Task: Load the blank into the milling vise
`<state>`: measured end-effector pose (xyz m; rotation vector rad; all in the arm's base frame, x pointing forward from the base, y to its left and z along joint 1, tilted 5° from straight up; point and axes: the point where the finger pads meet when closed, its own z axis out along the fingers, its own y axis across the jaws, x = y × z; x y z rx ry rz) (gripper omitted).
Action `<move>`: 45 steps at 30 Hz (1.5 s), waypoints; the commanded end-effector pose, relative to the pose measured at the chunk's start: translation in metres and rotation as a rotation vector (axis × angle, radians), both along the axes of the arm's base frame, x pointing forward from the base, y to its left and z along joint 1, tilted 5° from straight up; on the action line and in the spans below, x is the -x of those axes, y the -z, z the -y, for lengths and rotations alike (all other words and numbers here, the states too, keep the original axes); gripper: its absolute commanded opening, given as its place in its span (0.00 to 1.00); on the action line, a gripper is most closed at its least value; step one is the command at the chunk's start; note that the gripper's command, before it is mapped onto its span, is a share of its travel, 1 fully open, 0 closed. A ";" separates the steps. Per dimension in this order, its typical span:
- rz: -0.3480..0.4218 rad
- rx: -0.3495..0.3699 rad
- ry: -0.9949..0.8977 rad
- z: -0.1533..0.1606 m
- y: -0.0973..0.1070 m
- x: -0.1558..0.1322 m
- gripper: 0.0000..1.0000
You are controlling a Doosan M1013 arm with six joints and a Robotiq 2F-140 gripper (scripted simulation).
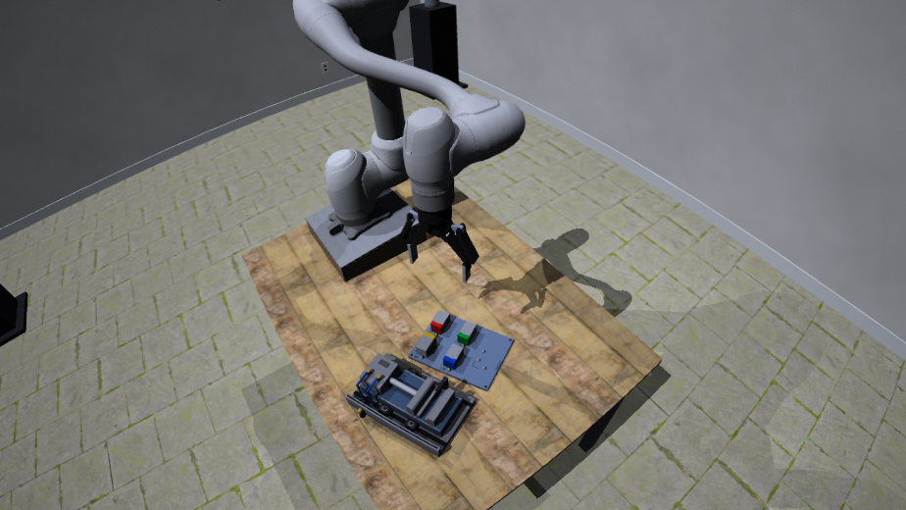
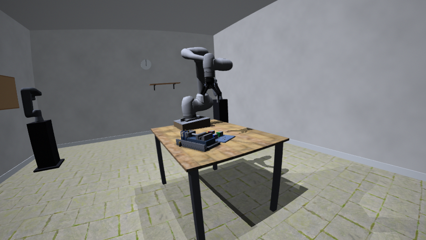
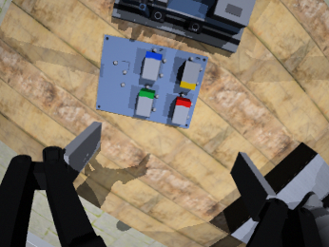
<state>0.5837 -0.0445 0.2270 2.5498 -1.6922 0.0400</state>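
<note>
The blank with the green end (image 1: 467, 331) (image 3: 145, 103) (image 2: 219, 133) lies flat on the blue infeed plate (image 1: 487, 362) (image 3: 117, 73) (image 2: 227, 138), at the middle of the edge far from the vise. My gripper (image 1: 438, 267) (image 2: 212, 94) (image 3: 169, 149) is open and empty. It hangs high above the table, between the robot base and the plate, pointing down. The milling vise (image 1: 412, 399) (image 2: 198, 140) stands beside the plate with nothing between its jaws.
Three other blanks lie on the plate: a red-ended blank (image 1: 439, 320) (image 3: 183, 110), a yellow-ended blank (image 1: 426, 342) (image 3: 188, 74) and a blue-ended blank (image 1: 453, 355) (image 3: 151, 66). The robot's base block (image 1: 361, 244) stands at the back of the wooden table (image 1: 570, 330).
</note>
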 end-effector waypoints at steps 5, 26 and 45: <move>0.000 0.000 0.000 0.000 0.000 0.000 1.00; 0.000 0.000 0.000 0.000 0.000 0.000 1.00; 0.000 0.000 0.000 0.003 0.033 0.000 1.00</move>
